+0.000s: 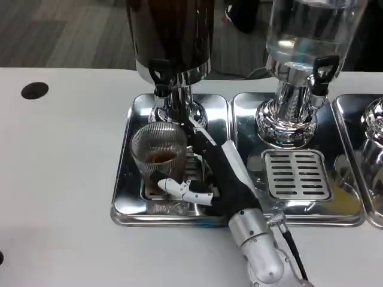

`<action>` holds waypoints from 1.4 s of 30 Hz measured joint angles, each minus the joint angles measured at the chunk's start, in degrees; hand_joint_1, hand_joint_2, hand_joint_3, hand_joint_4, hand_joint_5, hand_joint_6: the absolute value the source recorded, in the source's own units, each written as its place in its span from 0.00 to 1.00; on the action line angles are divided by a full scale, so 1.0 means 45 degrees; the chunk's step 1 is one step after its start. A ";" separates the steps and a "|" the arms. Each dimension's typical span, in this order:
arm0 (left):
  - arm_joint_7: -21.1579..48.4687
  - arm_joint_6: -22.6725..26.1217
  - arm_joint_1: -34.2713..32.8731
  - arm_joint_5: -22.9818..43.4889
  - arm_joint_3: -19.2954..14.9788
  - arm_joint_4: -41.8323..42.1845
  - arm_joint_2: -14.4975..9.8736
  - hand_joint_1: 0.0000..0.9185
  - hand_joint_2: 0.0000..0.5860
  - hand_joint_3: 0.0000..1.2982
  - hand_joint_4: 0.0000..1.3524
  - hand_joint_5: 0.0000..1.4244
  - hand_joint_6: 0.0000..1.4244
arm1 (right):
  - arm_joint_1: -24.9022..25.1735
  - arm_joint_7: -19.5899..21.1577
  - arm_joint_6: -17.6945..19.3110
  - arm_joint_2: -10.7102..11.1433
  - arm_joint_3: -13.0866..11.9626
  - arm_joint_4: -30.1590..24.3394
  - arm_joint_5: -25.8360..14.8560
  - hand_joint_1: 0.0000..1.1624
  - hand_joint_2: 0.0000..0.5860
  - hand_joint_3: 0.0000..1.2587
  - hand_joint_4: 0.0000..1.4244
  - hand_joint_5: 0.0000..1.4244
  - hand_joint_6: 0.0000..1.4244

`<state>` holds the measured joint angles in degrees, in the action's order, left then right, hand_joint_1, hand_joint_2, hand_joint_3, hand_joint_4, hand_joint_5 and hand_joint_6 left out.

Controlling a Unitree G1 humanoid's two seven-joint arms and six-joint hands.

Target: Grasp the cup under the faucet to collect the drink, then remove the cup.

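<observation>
One cup (pixel 159 156), ribbed clear glass with a little brown drink in its bottom, stands upright on the left tray (pixel 125 179) below the dark dispenser's faucet (pixel 160 76). The right hand (pixel 206 179) reaches in from 5 o'clock and grasps the cup, thumb across its near base, fingers along its right side. At 3 o'clock stands a clear dispenser (pixel 311 36) over a slotted grate (pixel 297 174).

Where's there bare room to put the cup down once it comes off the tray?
Bare white table lies left of the left tray, below the dark hole, and along the front edge. It is crowded on that tray: the cup, the right hand around it and the dark dispenser above.
</observation>
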<state>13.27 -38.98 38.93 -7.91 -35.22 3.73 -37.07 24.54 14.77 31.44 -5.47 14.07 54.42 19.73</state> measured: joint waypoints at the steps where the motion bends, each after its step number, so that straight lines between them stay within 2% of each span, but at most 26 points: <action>1: 0.0000 0.0009 -0.0022 0.0001 0.0000 0.0000 0.0000 0.00 0.00 0.00 0.00 0.00 0.00 | 0.0038 0.0009 0.0042 -0.0010 -0.0019 0.0084 -0.0003 0.77 0.30 0.07 0.08 0.09 0.08; 11: 0.0001 0.0109 -0.0137 0.0007 0.0000 -0.0001 0.0000 0.00 0.00 0.00 0.00 0.00 0.00 | 0.0173 0.0163 0.0135 -0.0193 -0.0073 0.0544 -0.0004 0.76 0.31 0.07 0.10 0.10 0.07; 19: 0.0002 0.0119 -0.0226 0.0062 0.0001 -0.0111 0.0000 0.00 0.00 0.00 0.00 0.00 0.00 | 0.0170 0.0312 0.0155 -0.0203 0.0018 0.0683 0.0005 0.75 0.31 0.13 0.15 0.13 0.08; 26: 0.0003 0.0118 -0.0242 0.0075 0.0001 -0.0252 0.0000 0.00 0.00 0.00 0.00 0.00 0.00 | 0.0169 0.0439 0.0184 -0.0203 0.0078 0.0703 0.0005 0.75 0.31 0.17 0.17 0.14 0.11; 42: 0.0003 0.0109 -0.0122 0.0127 0.0001 -0.0258 0.0052 0.00 0.01 0.00 0.00 0.00 0.00 | 0.0005 0.0568 0.0183 -0.0218 0.0078 0.0499 0.0004 0.75 0.31 0.18 0.21 0.18 0.12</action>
<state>13.28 -38.49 38.38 -7.33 -35.22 2.57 -36.83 24.56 17.33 32.27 -6.45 14.42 56.67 19.75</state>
